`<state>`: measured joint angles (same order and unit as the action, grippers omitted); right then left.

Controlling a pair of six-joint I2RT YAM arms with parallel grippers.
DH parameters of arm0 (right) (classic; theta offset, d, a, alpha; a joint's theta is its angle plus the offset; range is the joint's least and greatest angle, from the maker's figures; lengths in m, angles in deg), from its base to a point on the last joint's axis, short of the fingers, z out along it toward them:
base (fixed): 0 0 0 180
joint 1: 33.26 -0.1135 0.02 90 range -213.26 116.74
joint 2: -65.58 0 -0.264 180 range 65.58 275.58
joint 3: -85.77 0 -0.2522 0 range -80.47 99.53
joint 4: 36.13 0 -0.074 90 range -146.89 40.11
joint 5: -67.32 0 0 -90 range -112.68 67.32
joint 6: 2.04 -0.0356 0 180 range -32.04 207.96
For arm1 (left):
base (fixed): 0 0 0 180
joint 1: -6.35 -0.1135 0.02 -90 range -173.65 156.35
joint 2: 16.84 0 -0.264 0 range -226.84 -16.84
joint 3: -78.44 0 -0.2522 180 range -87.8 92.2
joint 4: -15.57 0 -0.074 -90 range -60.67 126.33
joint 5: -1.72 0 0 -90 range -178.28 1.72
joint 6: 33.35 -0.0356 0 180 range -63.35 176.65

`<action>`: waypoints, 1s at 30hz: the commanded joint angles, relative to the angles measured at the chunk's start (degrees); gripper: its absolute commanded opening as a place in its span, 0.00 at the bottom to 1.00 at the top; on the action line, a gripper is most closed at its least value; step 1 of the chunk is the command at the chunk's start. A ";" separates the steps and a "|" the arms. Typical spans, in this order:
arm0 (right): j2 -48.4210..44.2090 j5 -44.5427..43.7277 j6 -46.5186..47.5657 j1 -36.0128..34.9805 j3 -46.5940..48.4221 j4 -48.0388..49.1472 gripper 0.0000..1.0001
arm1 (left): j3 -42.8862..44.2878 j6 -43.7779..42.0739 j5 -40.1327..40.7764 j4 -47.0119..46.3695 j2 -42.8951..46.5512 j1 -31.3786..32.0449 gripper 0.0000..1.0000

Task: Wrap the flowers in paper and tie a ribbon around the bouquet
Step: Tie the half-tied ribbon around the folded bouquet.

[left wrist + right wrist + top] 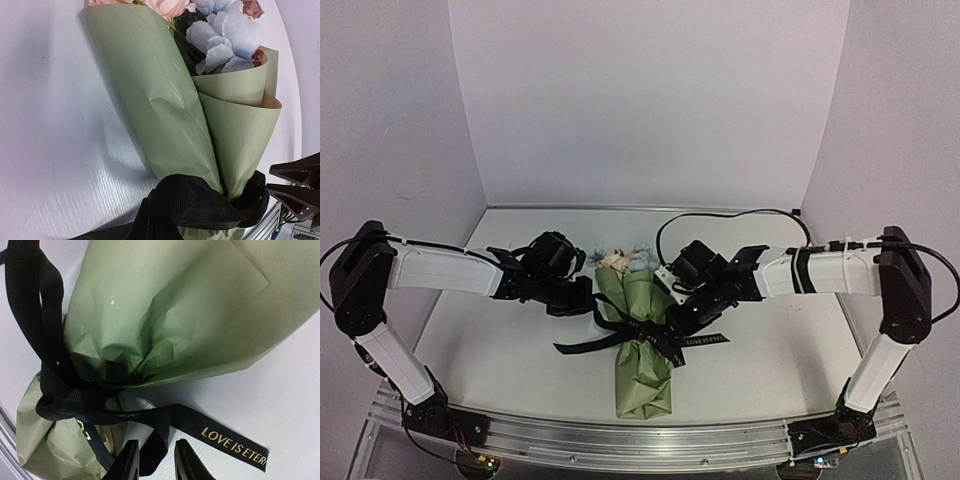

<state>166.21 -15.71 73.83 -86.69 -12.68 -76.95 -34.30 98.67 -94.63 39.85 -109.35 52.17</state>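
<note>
Bouquet (642, 375) lies on surface (500, 330) between 2 arms. Ribbon (220, 436) is knotted round its waist, cinching the paper (150, 90). Left gripper (578, 297): jaws clenched beside the knot, contents unclear. Right gripper (157, 446): jaws part-open astride 1 ribbon loop, probably to tighten it.

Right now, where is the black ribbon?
In the top view the ribbon is tied round the narrow middle of the bouquet, mid-table, between the left gripper and right gripper; its lettered tail lies toward the right.
</note>
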 commanded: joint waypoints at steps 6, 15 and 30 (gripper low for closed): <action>-6.90 1.07 -1.18 -3.36 -0.48 -2.73 0.37 | 0.07 -0.62 -0.72 -0.28 2.28 0.15 0.00; -0.94 2.47 -0.01 -4.57 2.36 -3.53 0.40 | -0.16 -0.45 -1.03 -0.41 2.48 0.16 0.00; 3.46 1.18 0.42 -5.74 5.80 -3.57 0.35 | -1.08 -0.25 -1.19 -0.83 2.98 0.18 0.00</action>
<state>169.00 -13.26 73.95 -91.73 -9.20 -80.37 -34.76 98.67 -95.65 39.87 -109.04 52.17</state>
